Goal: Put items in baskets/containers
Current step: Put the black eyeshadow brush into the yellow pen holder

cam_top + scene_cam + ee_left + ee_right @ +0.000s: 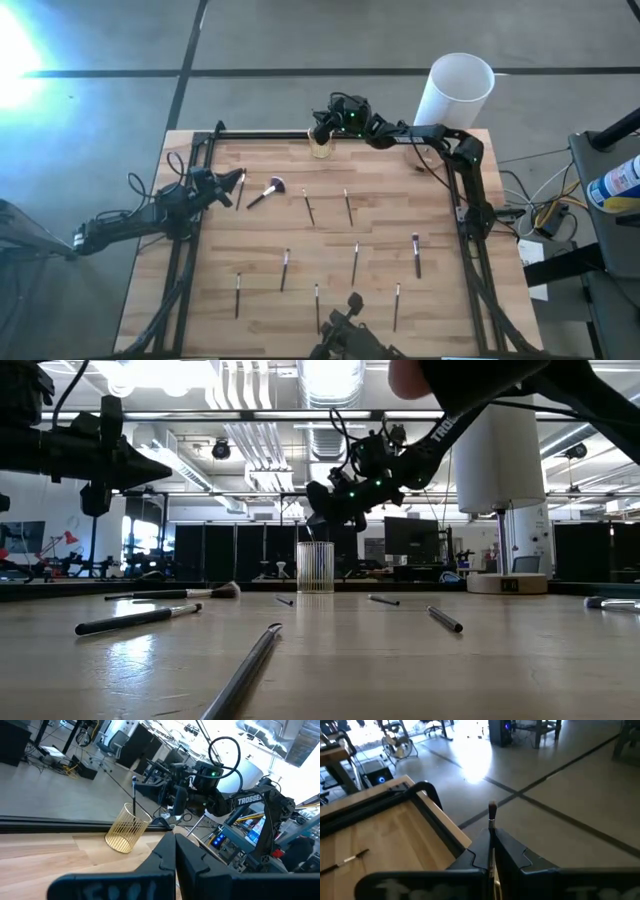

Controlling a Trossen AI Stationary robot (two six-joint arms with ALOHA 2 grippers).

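Observation:
A small clear ribbed cup point(320, 149) point(315, 567) stands on its base at the table's far edge. My right gripper point(320, 128) point(491, 832) hangs just above it, shut on a thin brush point(492, 817). In the left wrist view a thin stick point(134, 795) rises from the cup point(127, 829); whether it stands inside, I cannot tell. Several brushes lie flat on the table, among them one with a fluffy head point(266, 191). My left gripper point(232, 183) point(175, 840) is shut on nothing, raised at the table's left. My right gripper pinches the thin brush between its two fingers, which lie along it. The brush's tip end point(492, 811) sticks out past the fingertips and its handle runs back between them. The gripper points nearly level toward the table's left. The brush is lifted clear of the table.
A lamp with a tall white cylindrical shade stands on the table near its far right corner. A black frame point(260, 135) runs along the far and side edges. A brush point(240, 190) lies beside my left gripper. Others are scattered over the middle and near part point(355, 262).

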